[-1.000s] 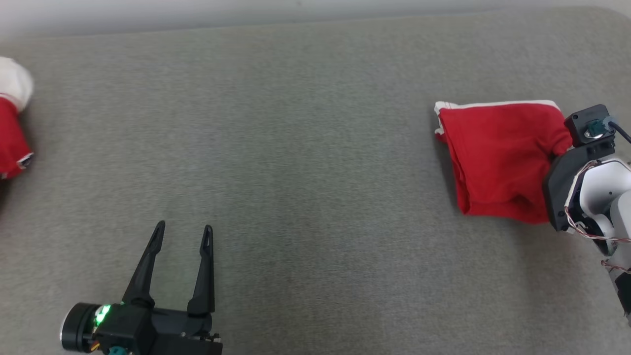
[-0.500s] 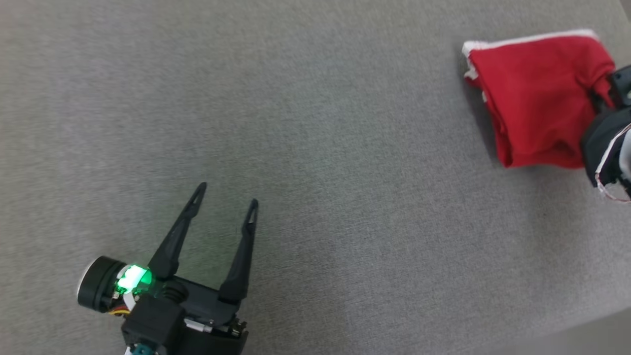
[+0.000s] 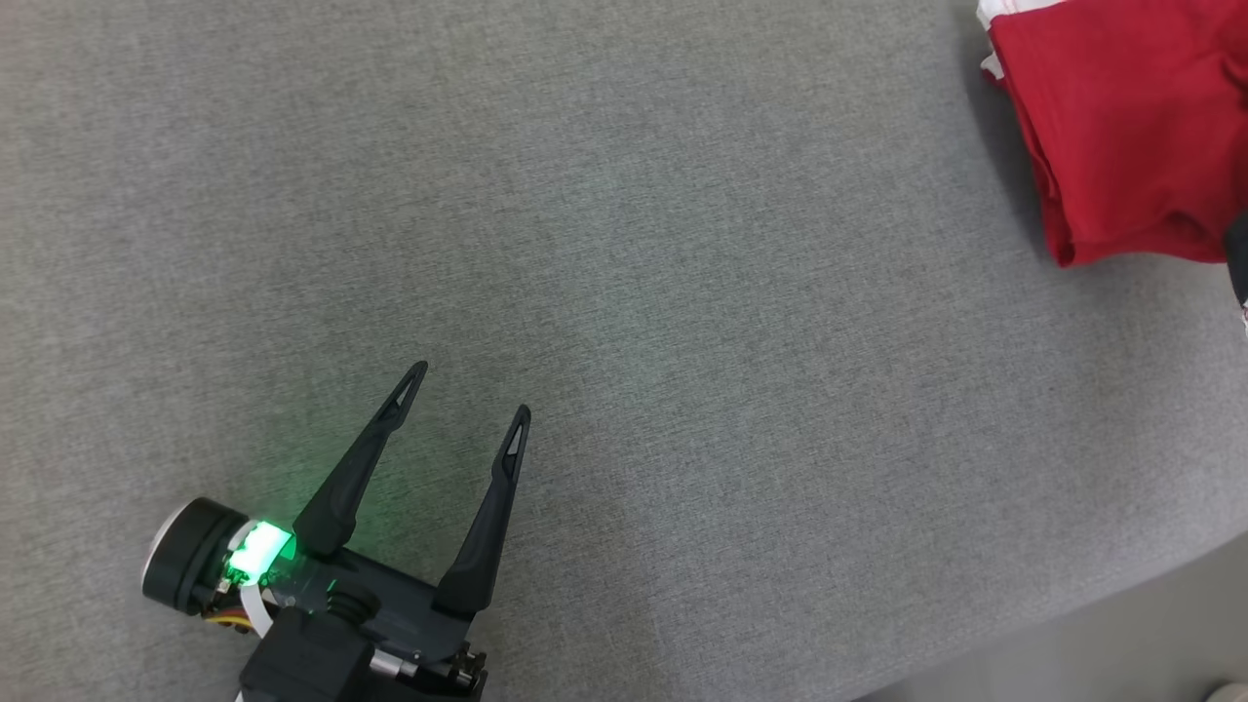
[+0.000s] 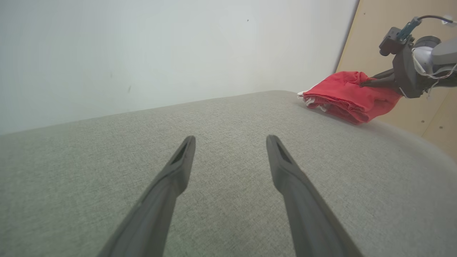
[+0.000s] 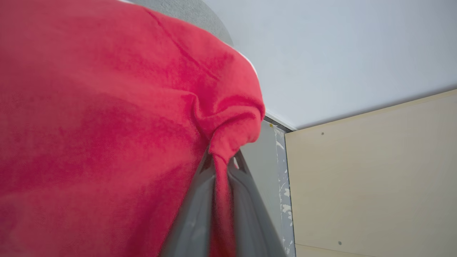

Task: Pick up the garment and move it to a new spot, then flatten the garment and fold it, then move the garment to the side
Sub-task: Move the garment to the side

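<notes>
Bore slim, tapered black fingers (image 3: 361,458), a green-lit wrist ring (image 3: 255,548), and a teal plug (image 4: 410,25) trailing dark cable.
</notes>
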